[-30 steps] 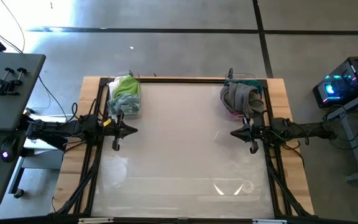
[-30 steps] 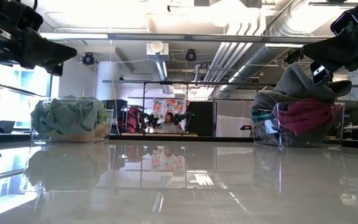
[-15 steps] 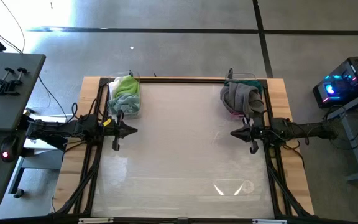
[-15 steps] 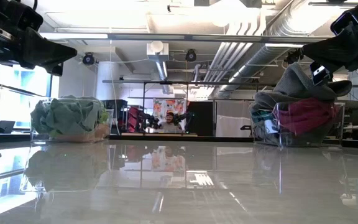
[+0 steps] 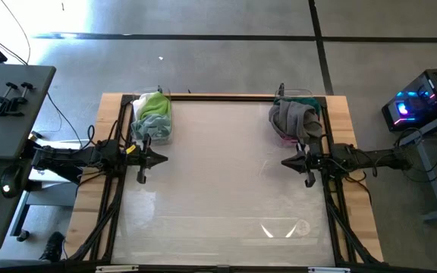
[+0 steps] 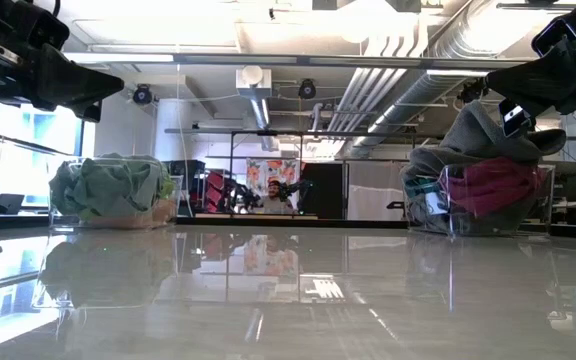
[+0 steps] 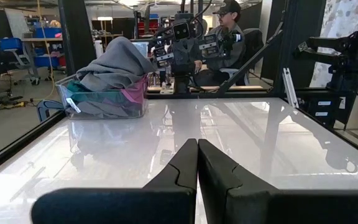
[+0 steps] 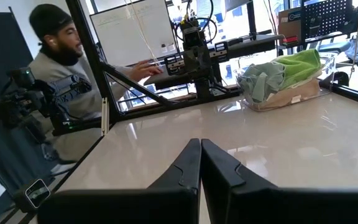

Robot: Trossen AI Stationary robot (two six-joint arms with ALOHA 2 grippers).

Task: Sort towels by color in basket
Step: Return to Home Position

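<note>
- While both arms reach in from the table's two sides, the left gripper points across the top. Its two fingers are pressed together tip to tip, with nothing between them.
- The right gripper faces it from the opposite side, fingers likewise closed on nothing, and the two grippers are well apart.
- Between them lies the glossy white table.
- Farther back, at the far left corner and near the left gripper, stands the left clear bin. It holds a lime green towel on top, a mint towel beside it and a cream towel underneath.
- At the far right corner the right clear bin is heaped above its rim. A grey towel is draped over the pile and a magenta towel lies against the wall below it.
- Beyond the table, a person sits behind the right arm's base, and a second person sits near the table's near left corner.
</note>
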